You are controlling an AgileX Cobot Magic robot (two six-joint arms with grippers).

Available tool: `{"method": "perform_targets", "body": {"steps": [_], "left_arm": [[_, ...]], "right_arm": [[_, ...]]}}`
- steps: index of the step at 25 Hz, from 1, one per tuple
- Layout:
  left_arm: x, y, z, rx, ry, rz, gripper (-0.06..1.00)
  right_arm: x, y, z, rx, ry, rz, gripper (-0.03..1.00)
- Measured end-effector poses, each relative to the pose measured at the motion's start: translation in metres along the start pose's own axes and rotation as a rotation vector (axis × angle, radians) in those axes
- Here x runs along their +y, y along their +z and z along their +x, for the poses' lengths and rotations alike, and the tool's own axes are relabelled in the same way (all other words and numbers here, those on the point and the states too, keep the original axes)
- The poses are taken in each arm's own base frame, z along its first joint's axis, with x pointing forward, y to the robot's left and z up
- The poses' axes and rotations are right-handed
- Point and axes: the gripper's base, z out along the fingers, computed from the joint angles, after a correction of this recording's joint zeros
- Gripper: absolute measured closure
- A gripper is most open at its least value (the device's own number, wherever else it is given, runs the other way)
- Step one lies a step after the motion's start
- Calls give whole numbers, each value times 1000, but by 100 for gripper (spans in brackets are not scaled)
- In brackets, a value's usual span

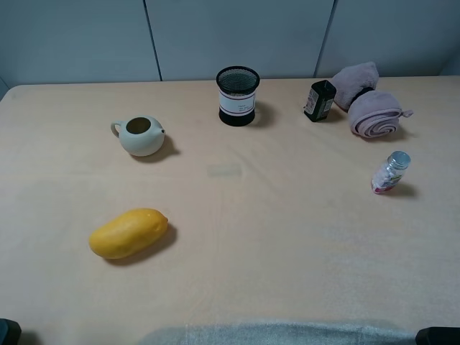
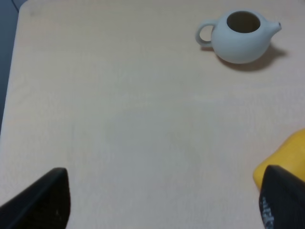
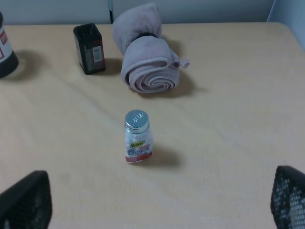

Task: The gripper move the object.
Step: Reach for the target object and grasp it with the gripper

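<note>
The small clear bottle with a silver cap and pink-red label stands upright on the table at the right; it also shows in the right wrist view. My right gripper is open and empty, well short of the bottle, with one finger at each side of the view. My left gripper is open and empty over bare table, with a finger at each lower corner. In the exterior high view only small dark bits of the arms show at the bottom corners.
A yellow mango lies front left, also in the left wrist view. A white teapot stands behind it. A black mesh cup, a dark square bottle and a rolled pink towel stand along the back.
</note>
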Motion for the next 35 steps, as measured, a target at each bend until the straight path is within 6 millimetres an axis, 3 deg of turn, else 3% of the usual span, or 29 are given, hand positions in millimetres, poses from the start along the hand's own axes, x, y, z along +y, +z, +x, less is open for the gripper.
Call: {"method": "perform_targets", "body": {"steps": [26,35], "left_arm": [[0,0,0,0,0,0,15],[0,0,0,0,0,0,15]], "right_arm": [[2,1,-1,9,13,-22,28],[3,24,-31,88,27,-29,28]]}}
